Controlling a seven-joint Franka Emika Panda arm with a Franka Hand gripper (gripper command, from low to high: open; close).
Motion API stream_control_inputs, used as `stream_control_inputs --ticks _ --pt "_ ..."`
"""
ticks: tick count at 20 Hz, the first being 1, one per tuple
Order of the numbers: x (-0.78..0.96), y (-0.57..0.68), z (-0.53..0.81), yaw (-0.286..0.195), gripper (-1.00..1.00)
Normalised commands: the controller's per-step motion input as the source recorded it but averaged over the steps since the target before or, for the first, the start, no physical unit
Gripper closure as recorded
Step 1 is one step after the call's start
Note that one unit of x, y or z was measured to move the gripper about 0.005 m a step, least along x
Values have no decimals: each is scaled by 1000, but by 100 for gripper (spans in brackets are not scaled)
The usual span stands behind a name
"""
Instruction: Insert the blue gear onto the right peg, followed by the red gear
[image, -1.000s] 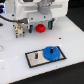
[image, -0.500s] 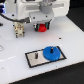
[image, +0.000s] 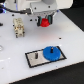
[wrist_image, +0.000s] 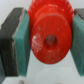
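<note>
Pincer (wrist_image: 46, 42) clamps red gear (wrist_image: 49, 37) — aloft.

The blue gear (image: 51, 52) lies on the plate's (image: 35, 57) right end, lower centre of the exterior view. The red gear (image: 45, 22) hangs above it, upper centre, between the gripper's (image: 45, 21) pads (wrist_image: 24, 37).

No text, label, brand, number or sign can be read anywhere.
</note>
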Motion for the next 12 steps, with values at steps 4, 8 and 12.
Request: stream_control_inputs --ticks 4,8,12 --pt "684 0 494 0 100" --pt "724 0 458 0 100" --pt "747 -11 339 0 100"
